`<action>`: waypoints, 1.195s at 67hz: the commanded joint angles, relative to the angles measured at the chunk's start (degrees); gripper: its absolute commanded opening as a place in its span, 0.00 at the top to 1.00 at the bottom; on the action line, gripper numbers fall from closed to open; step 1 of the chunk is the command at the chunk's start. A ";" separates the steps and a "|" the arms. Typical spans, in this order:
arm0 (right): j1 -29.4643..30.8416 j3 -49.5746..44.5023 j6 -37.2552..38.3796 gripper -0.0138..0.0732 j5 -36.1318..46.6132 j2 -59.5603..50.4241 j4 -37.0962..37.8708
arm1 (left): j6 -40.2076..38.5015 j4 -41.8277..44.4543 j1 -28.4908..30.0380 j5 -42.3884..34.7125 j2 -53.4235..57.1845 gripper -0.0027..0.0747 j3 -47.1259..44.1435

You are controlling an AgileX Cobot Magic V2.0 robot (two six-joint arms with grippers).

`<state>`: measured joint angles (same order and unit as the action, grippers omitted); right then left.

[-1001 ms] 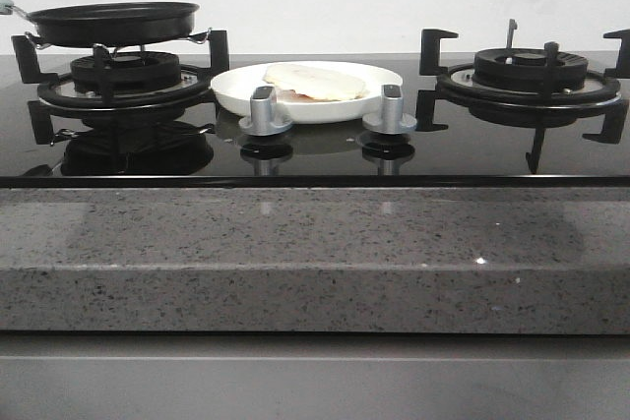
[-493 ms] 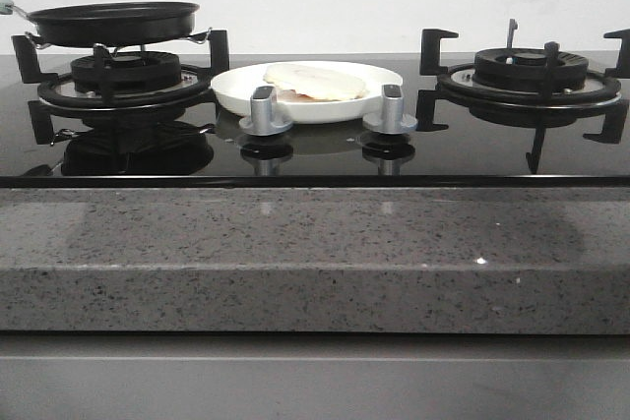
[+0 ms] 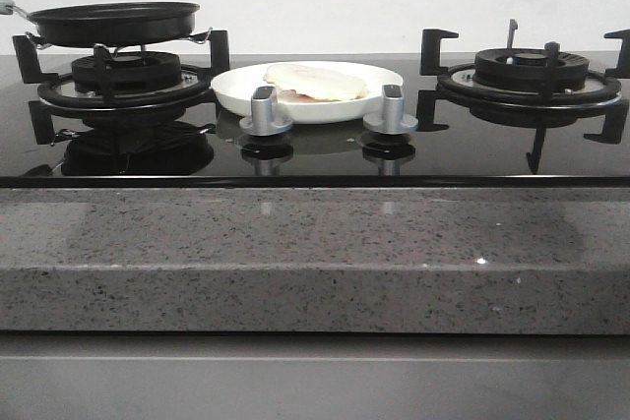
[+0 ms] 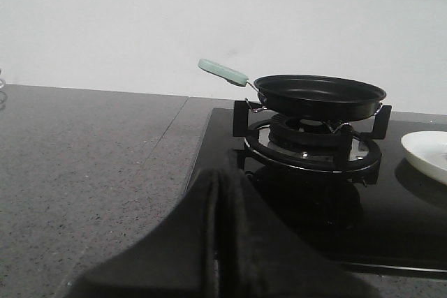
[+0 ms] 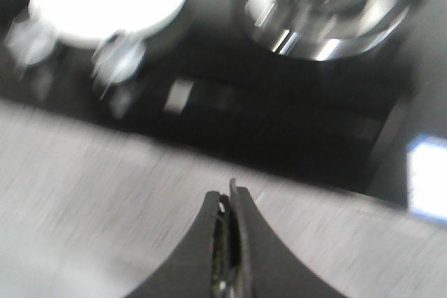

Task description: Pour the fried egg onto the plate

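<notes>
Both hands [image 4: 213, 242] [image 5: 229, 242] closed, empty; one fried egg [image 3: 315, 81] on one plate [image 3: 236, 88].

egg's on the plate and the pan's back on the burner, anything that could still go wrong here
Two mild risks, both guesses. The plate sits on the glossy cooktop right behind the two knobs, beside the left burner, so an arm sweeping past could nudge it. The fried egg lies toward the plate's back and might slide if bumped. The right wrist view is motion-blurred, so the right gripper seems to be moving.
</notes>
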<state>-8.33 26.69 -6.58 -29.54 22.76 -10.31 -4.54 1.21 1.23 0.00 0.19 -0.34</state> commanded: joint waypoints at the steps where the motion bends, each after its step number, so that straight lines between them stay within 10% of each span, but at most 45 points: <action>1: 1.78 -3.93 -0.35 0.92 14.85 -4.47 0.39 | -0.46 -0.10 -0.45 -4.89 0.87 0.99 -0.35; 34: 3.81 -27.94 -0.35 0.92 28.45 -24.51 0.39 | -0.46 -0.10 -0.45 -4.89 0.87 0.99 -0.35; 80: 2.70 -27.78 3.78 0.92 31.95 -24.40 5.72 | -0.46 -0.10 -0.45 -4.87 0.76 0.99 -0.35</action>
<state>-5.72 -1.51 -5.79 -4.86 -0.57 -8.90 -4.54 1.21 1.23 0.00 0.19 -0.34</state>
